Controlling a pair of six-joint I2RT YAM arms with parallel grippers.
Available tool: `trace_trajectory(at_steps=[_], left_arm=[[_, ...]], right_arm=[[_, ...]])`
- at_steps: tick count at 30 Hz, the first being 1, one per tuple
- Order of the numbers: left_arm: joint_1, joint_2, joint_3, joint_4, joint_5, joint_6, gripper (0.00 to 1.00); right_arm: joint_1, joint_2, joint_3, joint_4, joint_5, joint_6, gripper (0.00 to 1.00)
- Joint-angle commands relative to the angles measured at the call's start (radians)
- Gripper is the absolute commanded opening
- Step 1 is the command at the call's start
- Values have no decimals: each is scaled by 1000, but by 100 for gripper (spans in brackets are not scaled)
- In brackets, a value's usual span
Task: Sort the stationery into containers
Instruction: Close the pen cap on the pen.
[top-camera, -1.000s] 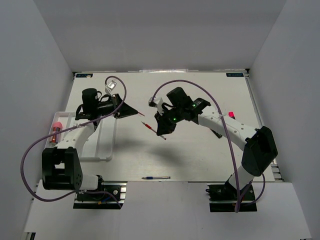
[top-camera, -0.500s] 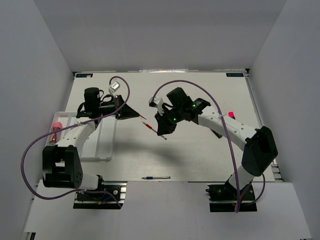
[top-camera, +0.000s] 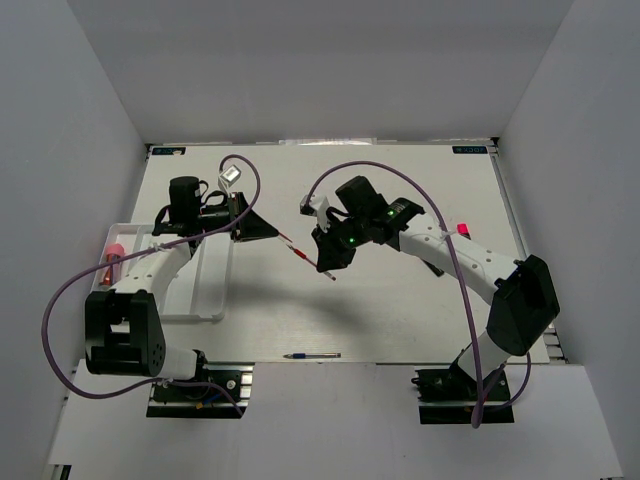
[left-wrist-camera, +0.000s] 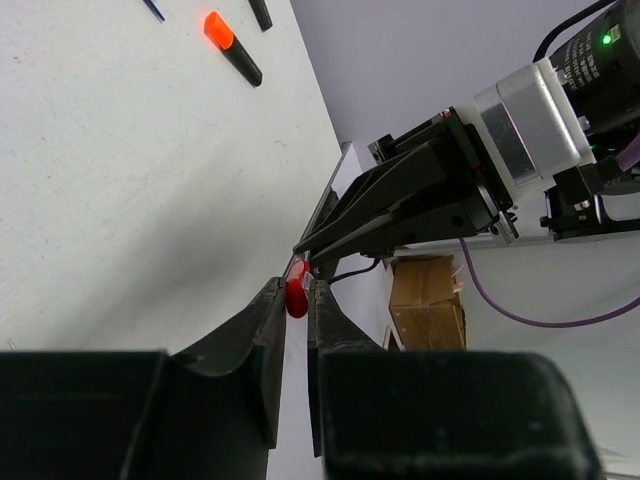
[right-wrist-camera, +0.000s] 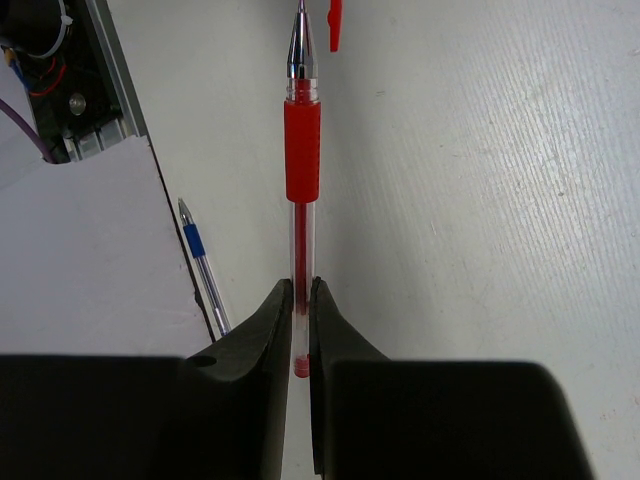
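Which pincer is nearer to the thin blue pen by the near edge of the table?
Right. The right pincer hangs beyond the thin blue pen, gripping a thin red pen. The left pincer, pinching a small red cap, is farther back and further left.

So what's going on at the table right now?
Both arms are working together over the middle of the table. The right gripper is clamped on the back end of a red pen, held off the table with its metal tip bare. The left gripper is shut on a small red piece, possibly the pen's cap, close beside the right gripper. A blue pen lies loose near the front edge, and the white tray sits at the left.
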Motion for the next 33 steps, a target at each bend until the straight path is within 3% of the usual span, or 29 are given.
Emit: trace_trajectory(at_steps=[1,33], left_arm=[[-2,4,45,-26,14,41,0],[-58,-26,-31,-46,-34,56,0]], right_arm=[[1,-27,21,-4,-3,-12,0],[4,68,137,-14,-34,14,0]])
